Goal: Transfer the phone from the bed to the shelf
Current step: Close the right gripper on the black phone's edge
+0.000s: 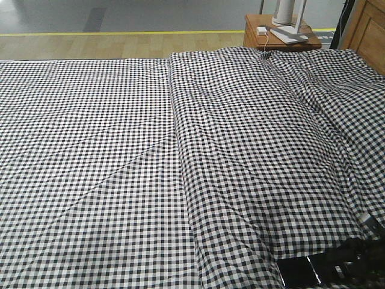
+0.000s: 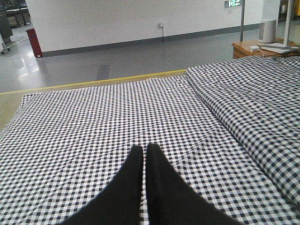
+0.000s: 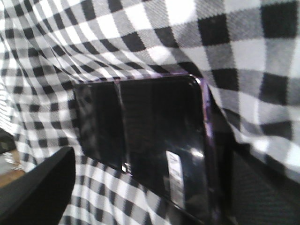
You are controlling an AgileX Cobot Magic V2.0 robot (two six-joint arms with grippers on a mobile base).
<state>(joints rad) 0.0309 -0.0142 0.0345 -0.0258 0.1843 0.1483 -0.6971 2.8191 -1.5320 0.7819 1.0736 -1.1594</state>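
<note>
The phone (image 3: 150, 140) is a glossy black slab with a seam across it, and it lies flat on the gingham bed (image 3: 140, 37). In the front view the phone (image 1: 301, 272) sits at the bed's (image 1: 120, 168) near right corner. My right gripper (image 3: 145, 197) is open and low over the phone: its left finger (image 3: 37, 187) stands apart from the slab, its right finger (image 3: 255, 187) is close by the slab's right edge. The dark arm (image 1: 355, 259) shows beside the phone. My left gripper (image 2: 143, 149) hovers shut over the bed (image 2: 84, 122), holding nothing. I cannot tell if the shelf is in view.
A reddish-brown nightstand (image 1: 264, 37) with a white device and cable stands beyond the bed's far right. A light wooden panel (image 1: 367, 27) rises at the far right edge. A thick fabric fold (image 1: 240, 138) runs down the bed. Grey floor with a yellow line (image 1: 120, 33) lies behind.
</note>
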